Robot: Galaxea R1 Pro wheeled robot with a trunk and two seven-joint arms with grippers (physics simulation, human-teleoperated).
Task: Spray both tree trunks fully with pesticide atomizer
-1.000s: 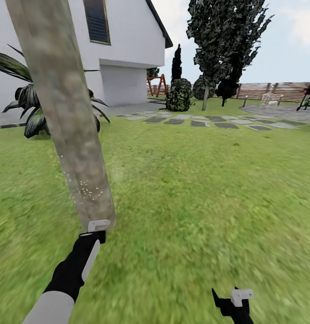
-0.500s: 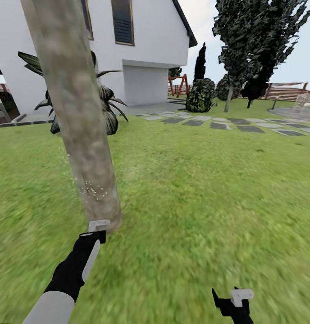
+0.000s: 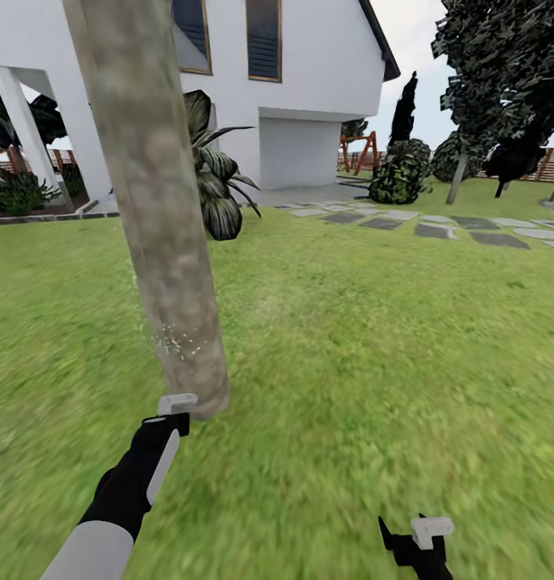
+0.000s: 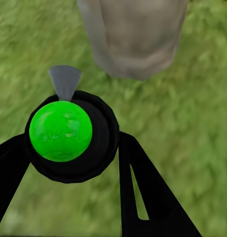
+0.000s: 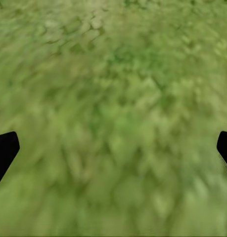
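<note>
Just beyond the left gripper (image 4: 68, 148), the tree trunk (image 3: 152, 201) looks matt, mottled grey-beige, over rough-textured grass (image 3: 374, 338).

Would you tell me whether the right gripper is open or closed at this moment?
Open: in the right wrist view its two dark fingertips sit far apart with nothing but grass between.

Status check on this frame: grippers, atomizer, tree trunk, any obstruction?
Left gripper shut on pesticide atomizer, aimed at tree trunk. Right gripper open over grass. Nothing between nozzle and trunk.
</note>
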